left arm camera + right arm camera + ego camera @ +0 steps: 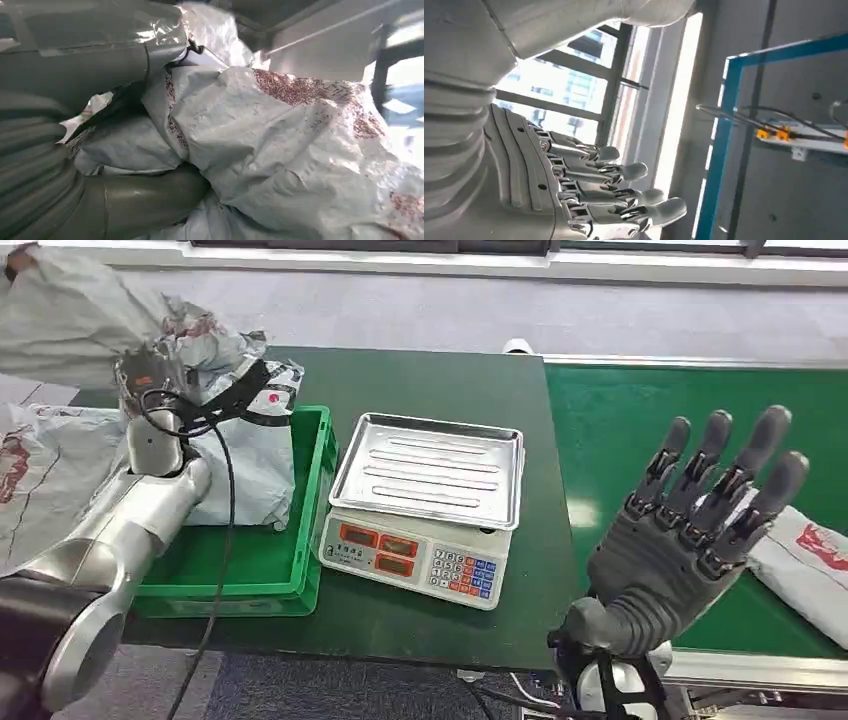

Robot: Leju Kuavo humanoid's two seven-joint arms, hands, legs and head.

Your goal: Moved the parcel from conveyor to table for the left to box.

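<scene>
Holding: my left robot hand (160, 390) grips a crumpled grey plastic mailer parcel with red print (215, 355), lifted above the far end of the green plastic crate (310, 500), at about 10 o'clock in my head view. The left wrist view shows the thick grey thumb (145, 200) pressed under the crinkled film, so I judge the hold firm enough to carry a soft bag that sags.
Crate contents: a second grey mailer (250, 475) already stands inside the crate, leaning on its far wall, just below the one I hold. That is why my left hand hangs over the crate: this is the boxing spot.
Right robot hand: released, upright with fingers open and pointing up, holding nothing, at about 4 o'clock over the near edge of the green conveyor belt (640, 410). I judge it raised clear so it can go down on the next parcel.
Next parcel: a white mailer with a red mark (810, 565) lies flat on the belt at about 3 o'clock, just beyond my right hand and partly behind it.
Tabletop: the dark green tabletop (420, 375) carries a silver-trayed electronic scale (425, 510) between the crate and the belt.
Other bags: more grey mailers (40, 470) lie heaped at 9 o'clock, outside the crate.
Risk: the slack film could snag on the crate's rim as it goes in.
</scene>
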